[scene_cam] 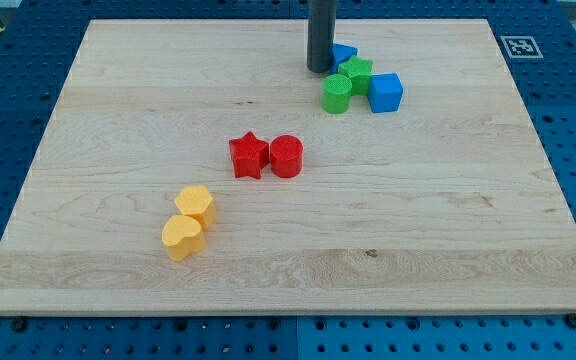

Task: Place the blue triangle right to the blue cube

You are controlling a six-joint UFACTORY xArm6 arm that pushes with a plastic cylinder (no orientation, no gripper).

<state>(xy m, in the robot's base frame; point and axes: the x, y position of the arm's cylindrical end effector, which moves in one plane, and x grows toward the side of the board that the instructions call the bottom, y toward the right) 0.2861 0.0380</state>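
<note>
Rod (321, 30) hides the left edge of the blue triangle (345, 53) (rod's top cropped).

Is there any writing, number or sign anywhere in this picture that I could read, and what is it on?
There are no readable words, numbers or brand names.
The only sign is a black-and-white square marker on the blue surface beside the wooden board, at the view's top right; it is a pattern, not text.
The coloured blocks and my tip carry no labels.

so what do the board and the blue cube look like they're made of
The board looks like pale unvarnished wood: grain lines and plank seams show, with a dull sheen. The blue cube seems moulded plastic, uniformly coloured and matte, though painted wood can't be ruled out.
</note>
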